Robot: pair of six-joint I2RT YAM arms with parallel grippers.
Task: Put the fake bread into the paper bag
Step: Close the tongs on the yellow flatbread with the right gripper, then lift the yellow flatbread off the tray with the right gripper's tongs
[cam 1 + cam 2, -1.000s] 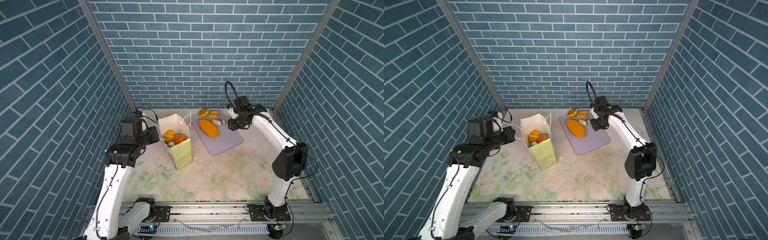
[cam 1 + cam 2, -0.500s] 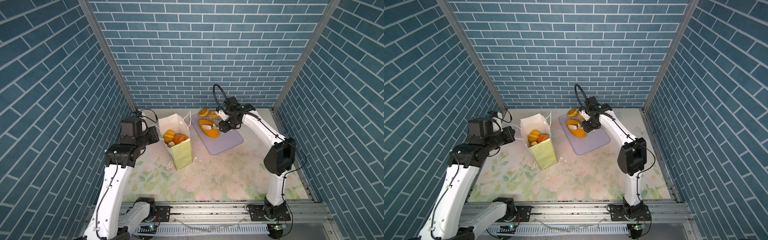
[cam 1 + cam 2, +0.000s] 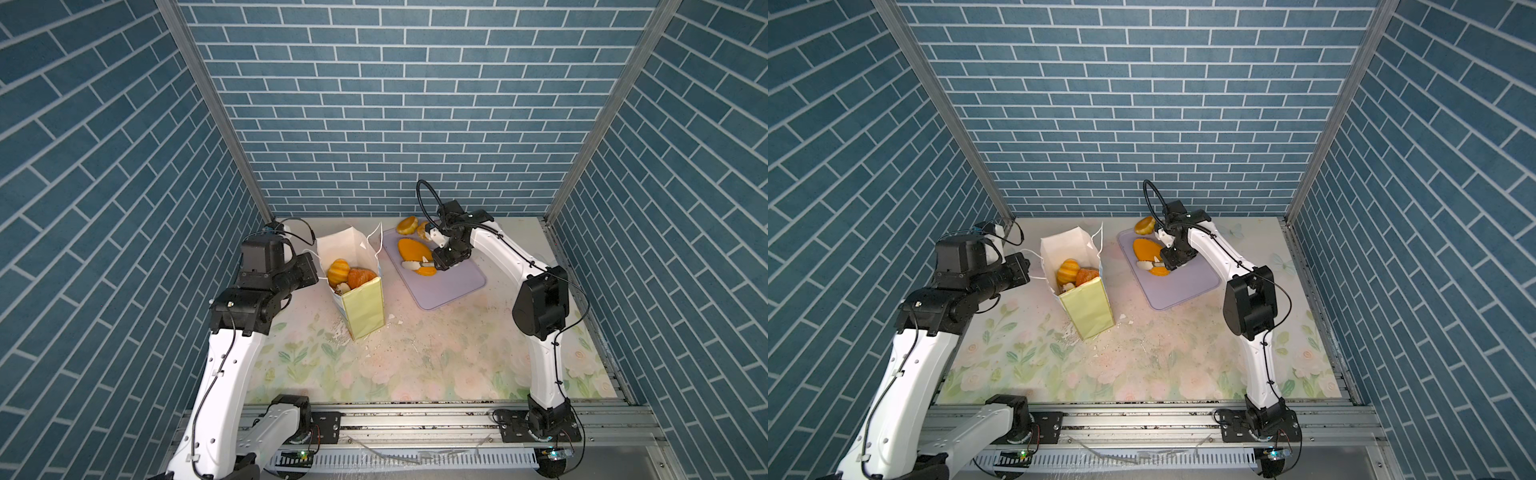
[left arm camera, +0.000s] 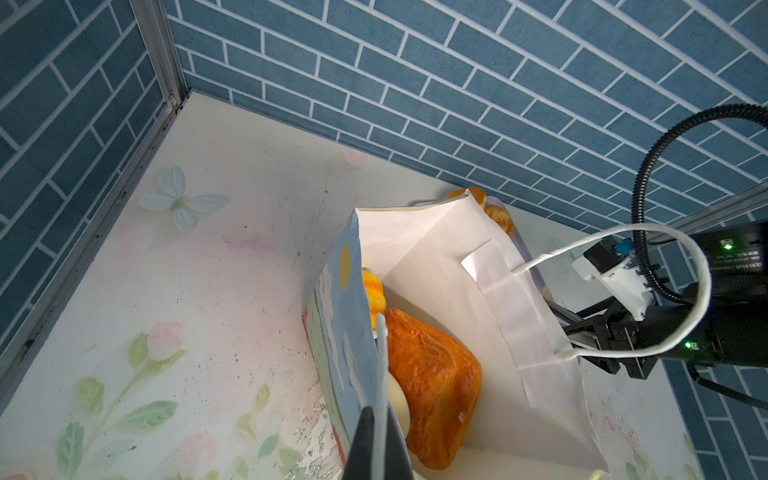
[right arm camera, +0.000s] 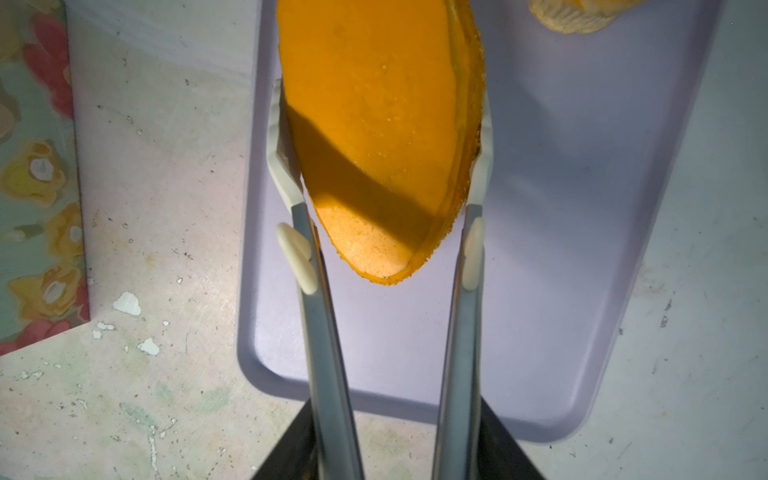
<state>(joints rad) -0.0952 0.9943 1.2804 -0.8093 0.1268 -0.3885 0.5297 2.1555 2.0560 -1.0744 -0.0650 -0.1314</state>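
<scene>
Tension on the near cord handle (image 4: 380,374) is all that steadies the paper bag (image 3: 365,307), for the left pincer (image 4: 376,455) is clamped fully shut on that cord. The bag stands open on the table (image 3: 415,365), a croissant (image 4: 432,386) and a ridged bun (image 3: 338,270) already filling much of its mouth. To its right, over the lavender tray (image 3: 457,286), the right pincer (image 3: 441,261) is partly open, and the white tips of its metal fingers straddle the long oval loaf (image 5: 374,124) nearer one end than its middle. If gripped there, the loaf may swivel or slip free on the way across; going in, it could catch the crowded mouth or the rim and topple the bag, which only a cord restrains.
</scene>
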